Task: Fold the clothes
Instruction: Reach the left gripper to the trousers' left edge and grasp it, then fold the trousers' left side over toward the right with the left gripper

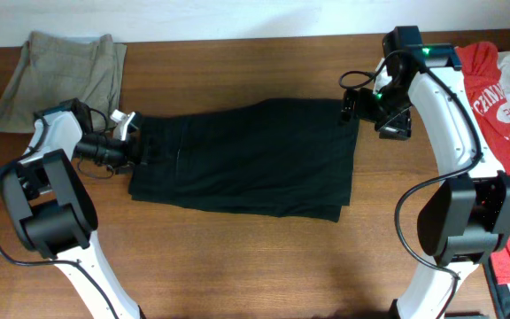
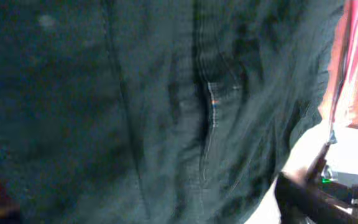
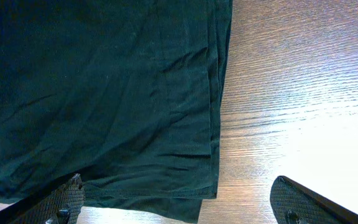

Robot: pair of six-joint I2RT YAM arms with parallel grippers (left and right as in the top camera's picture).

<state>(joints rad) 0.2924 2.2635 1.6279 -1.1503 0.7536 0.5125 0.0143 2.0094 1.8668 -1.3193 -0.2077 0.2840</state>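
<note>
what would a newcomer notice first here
A black cloth garment lies spread across the middle of the brown wooden table, the left gripper at its left end, the right gripper at its far right corner. A folded khaki garment sits far left, a red printed shirt at the right edge.

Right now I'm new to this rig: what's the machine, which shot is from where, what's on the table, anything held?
Two white-and-black robot arms stand at a brown wooden table, each ending in two-finger jaws. The wide picture is from a fixed camera overhead; the other two are from cameras on the wrists. Near-black trousers lie flat in the middle. A folded khaki garment sits top left, a red-and-white printed shirt at the right edge. The left arm is at the waistband end; its wrist view shows dark cloth close up, and its jaws are still open, not gripping yet. The right arm is at the leg end, jaws wide open, holding nothing.
</note>
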